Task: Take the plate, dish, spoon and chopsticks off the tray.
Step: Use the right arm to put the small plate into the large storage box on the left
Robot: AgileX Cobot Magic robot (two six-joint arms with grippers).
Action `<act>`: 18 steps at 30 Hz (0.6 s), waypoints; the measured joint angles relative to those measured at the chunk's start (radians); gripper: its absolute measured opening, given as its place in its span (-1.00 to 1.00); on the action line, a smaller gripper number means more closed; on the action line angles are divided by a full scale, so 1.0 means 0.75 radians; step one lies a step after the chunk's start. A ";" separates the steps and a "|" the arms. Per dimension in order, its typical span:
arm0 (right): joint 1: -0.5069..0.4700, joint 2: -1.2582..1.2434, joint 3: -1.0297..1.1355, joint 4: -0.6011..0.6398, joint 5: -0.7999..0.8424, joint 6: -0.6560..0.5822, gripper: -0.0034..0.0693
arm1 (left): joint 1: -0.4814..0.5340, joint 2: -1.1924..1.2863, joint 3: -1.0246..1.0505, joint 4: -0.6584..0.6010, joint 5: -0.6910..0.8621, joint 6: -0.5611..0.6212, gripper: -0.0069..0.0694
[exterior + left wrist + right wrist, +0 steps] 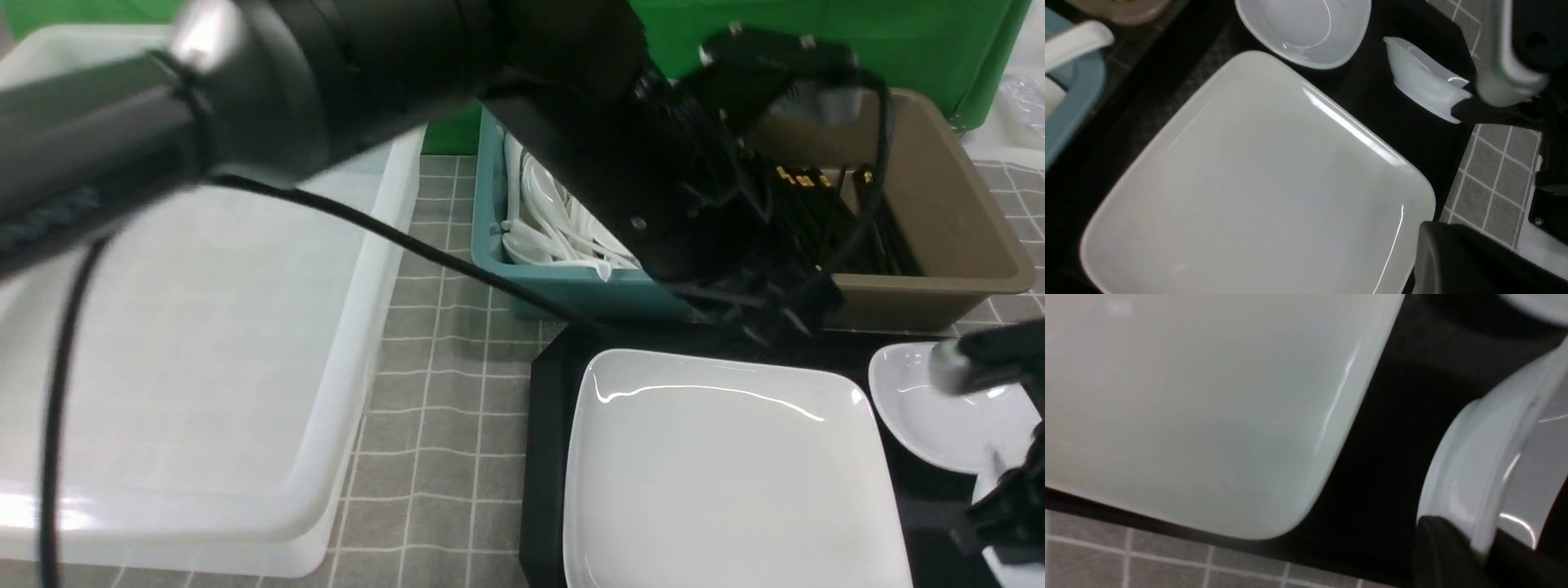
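Note:
The large white plate (718,465) lies on the black tray (545,425). My right gripper (1488,543) is shut on the rim of a small white dish (1470,465), which it holds tilted at the tray's right end (1425,81). A second small dish (931,408) sits behind it on the tray. My left gripper (759,310) hangs over the plate's far edge. It is shut and empty. White spoons (555,229) lie in the teal bin and black chopsticks (849,220) in the brown tub.
A teal bin (571,290) and a brown tub (939,212) stand side by side behind the tray. A big white translucent tray (204,343) fills the left. Grey checked cloth (441,408) covers the table, and my left arm (326,90) crosses high over it.

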State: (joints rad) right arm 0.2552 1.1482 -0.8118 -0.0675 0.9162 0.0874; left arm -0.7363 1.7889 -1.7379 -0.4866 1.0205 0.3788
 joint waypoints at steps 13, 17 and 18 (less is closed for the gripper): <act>0.162 0.236 -0.839 0.659 0.033 -0.355 -0.73 | 0.534 -0.467 0.007 0.071 0.137 -0.072 -0.81; 0.401 0.539 -1.202 0.684 0.019 -0.379 -0.73 | 0.752 -0.661 0.125 0.091 0.112 -0.111 -0.81; 0.447 0.589 -1.257 0.685 0.019 -0.382 -0.73 | 0.794 -0.699 0.161 0.091 0.109 -0.117 -0.81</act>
State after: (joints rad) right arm 0.5901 1.5897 -1.7549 0.4465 0.9301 -0.1992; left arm -0.1410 1.2650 -1.6170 -0.4181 1.1025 0.2913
